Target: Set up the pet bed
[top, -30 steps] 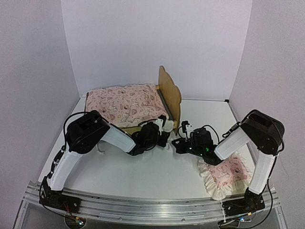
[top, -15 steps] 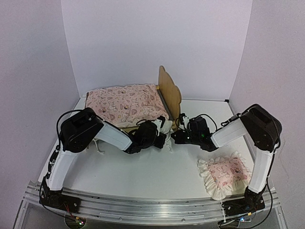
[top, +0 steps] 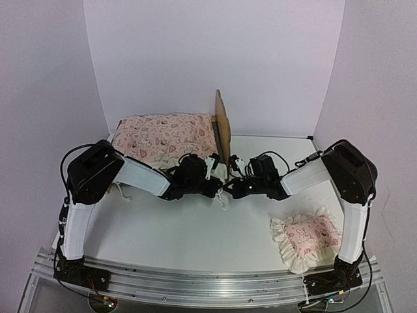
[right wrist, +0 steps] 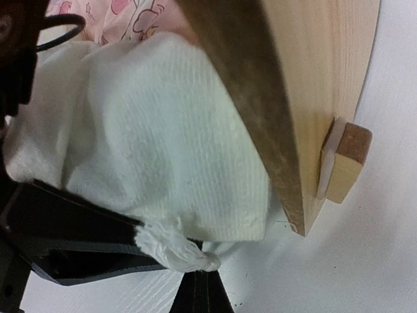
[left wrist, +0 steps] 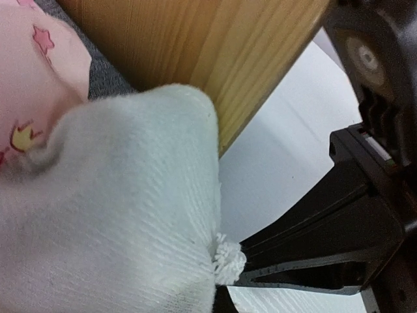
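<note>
The pet bed (top: pixel 223 124) stands at the back, its plywood headboard edge-on, with a pink heart-print mattress (top: pixel 166 134) lying on it. A white knitted blanket (top: pixel 220 173) bunches at the bed's near corner beside the headboard. My left gripper (top: pixel 214 184) is shut on the blanket's edge (left wrist: pixel 117 215) by a tassel (left wrist: pixel 228 257), next to the wooden rail (left wrist: pixel 215 52). From the right, my right gripper (top: pixel 230 185) is shut on the same blanket (right wrist: pixel 163 150), at a tasselled corner (right wrist: pixel 176 248) beside the headboard (right wrist: pixel 313 78). The two grippers nearly touch.
A small pink ruffled pillow (top: pixel 306 238) lies on the table at the near right, beside the right arm's base. White walls close in the back and both sides. The bed's wooden foot block (right wrist: pixel 345 160) rests on the table by the headboard.
Both grippers have moved left, along with the bed's corner and the white blanket. The left gripper has shut on it. The bed has turned, so its headboard now shows edge-on.
</note>
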`<action>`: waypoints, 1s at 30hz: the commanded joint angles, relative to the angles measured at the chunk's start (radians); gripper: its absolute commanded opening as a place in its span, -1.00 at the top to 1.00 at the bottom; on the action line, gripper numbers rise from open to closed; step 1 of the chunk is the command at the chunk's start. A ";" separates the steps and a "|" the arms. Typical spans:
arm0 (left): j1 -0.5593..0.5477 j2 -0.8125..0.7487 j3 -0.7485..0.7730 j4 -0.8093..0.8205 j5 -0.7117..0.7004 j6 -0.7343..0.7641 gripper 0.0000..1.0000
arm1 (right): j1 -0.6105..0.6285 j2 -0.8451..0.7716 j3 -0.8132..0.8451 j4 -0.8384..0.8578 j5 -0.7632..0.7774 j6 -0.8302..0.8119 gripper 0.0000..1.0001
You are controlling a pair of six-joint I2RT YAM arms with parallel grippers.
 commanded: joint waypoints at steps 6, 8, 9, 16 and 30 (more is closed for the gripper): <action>0.034 -0.131 -0.013 -0.183 0.131 -0.026 1.00 | -0.008 0.042 0.014 0.000 -0.012 0.088 1.00; 0.038 -0.145 -0.020 -0.189 0.154 -0.023 1.00 | 0.015 0.031 0.002 0.002 0.043 0.075 1.00; 0.040 -0.148 -0.021 -0.195 0.162 -0.024 1.00 | 0.028 0.027 -0.001 0.002 0.069 0.064 1.00; 0.074 -0.172 -0.059 -0.226 0.227 -0.046 1.00 | 0.057 0.064 0.042 0.048 0.090 0.059 1.00; 0.123 -0.169 -0.095 -0.147 0.327 0.017 0.91 | 0.074 0.164 0.084 0.163 -0.024 0.236 1.00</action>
